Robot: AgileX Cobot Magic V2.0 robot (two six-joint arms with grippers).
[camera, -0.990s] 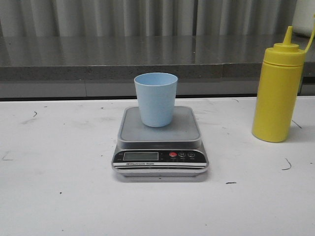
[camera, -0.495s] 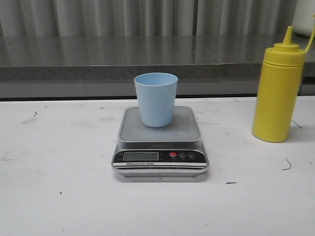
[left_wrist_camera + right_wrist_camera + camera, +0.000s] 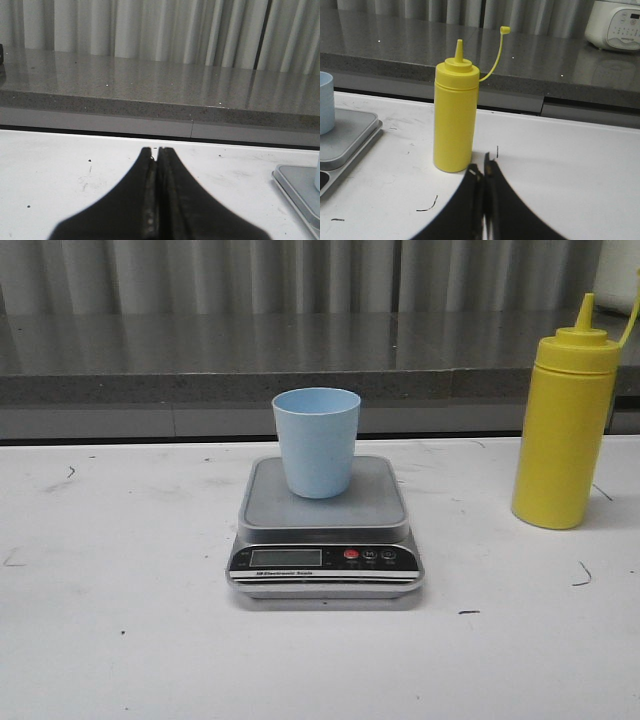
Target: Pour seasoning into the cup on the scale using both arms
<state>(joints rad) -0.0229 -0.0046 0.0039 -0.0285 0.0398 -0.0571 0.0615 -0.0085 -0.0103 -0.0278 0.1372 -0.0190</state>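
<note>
White, scuffed tabletop [image 3: 120, 640] fills the foreground, marked with small dark streaks. Nearest the front camera sits the scale [image 3: 325, 530], its black panel showing an LCD, one red button and dark buttons whose labels are too small to read; the display shows no legible figure. On its platform stands the light blue cup [image 3: 317, 442], upright, its interior partly visible from this angle. To the robot's right, well apart from the scale, the yellow seasoning bottle [image 3: 563, 425] stands upright on the table, its tethered cap strap cut off by the frame edge. Neither arm appears in the front view. In the left wrist view the left gripper [image 3: 157, 152] has its fingers pressed together, empty, with only a corner of the scale visible. In the right wrist view the right gripper [image 3: 482, 172] is likewise closed on nothing, its tips just before the bottle's base. Behind runs a grey stone counter [image 3: 200, 350], backed by pale curtains [image 3: 300, 275]; a white appliance [image 3: 615, 25] rests on it, partly cropped.
</note>
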